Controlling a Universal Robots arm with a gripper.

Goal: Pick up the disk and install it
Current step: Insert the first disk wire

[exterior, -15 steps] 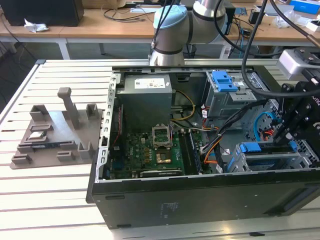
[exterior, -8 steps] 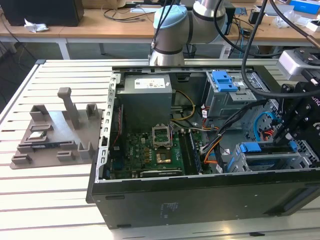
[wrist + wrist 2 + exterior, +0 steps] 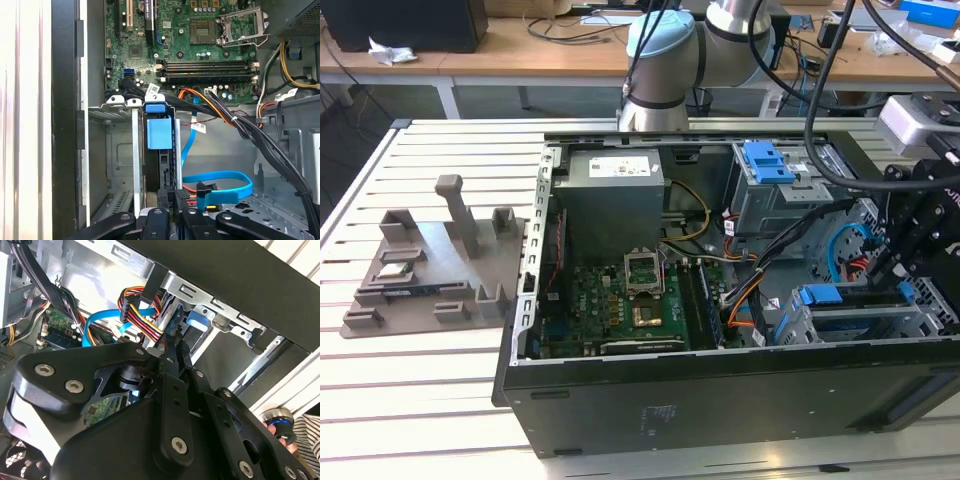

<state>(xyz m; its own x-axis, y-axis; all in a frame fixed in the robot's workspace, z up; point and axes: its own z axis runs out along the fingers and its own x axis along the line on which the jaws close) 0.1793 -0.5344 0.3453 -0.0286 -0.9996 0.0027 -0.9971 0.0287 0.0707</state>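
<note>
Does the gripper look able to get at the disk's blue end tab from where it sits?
Probably yes: the gripper is right at the disk standing in its bay, nothing between them, cables off to one side.

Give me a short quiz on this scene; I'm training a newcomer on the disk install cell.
1. True or false: the disk sits in the drive cage, close to the hand.
2. What colour is the disk's end tab? A red, B blue, C green.
3. Fill in: the grey fixture lies on the slatted table, at the exterior view's ____ of the computer case.
Key: 1 true; 2 B; 3 left.
</note>
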